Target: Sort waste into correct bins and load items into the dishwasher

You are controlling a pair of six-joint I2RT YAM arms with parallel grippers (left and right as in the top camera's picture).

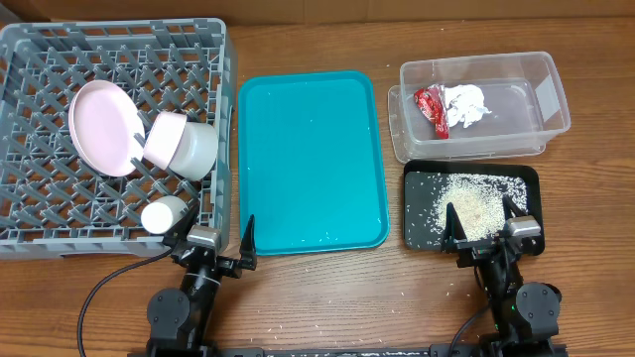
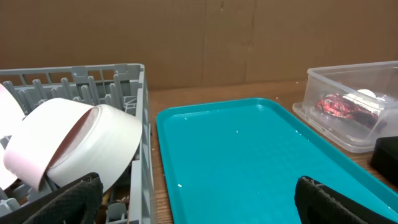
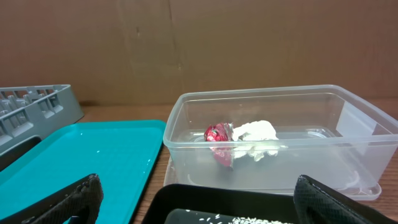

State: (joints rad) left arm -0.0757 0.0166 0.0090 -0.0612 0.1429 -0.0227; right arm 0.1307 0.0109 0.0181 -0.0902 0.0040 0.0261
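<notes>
- The left tool (image 1: 215, 243) is spread wide and empty at the tabletop's (image 1: 327, 297) near edge. The dish rack (image 1: 119, 30), holding the white cup (image 1: 164, 213), lies at its 11 o'clock, so this arm is nearer.
- The right tool (image 1: 483, 233) is likewise open and empty. The black tray (image 1: 526, 178) of rice (image 1: 471, 203) sits at its 12 o'clock, with the clear tub (image 1: 486, 61) beyond.
- No chopsticks are visible.

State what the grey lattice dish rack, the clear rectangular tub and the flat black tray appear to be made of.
Grey lattice dish rack: likely moulded plastic, matte; uniform colour, thick ribs.
Clear rectangular tub: transparent glossy plastic; the red wrapper shows through its wall.
Flat black tray: probably plastic, faint sheen; painted metal possible.
</notes>
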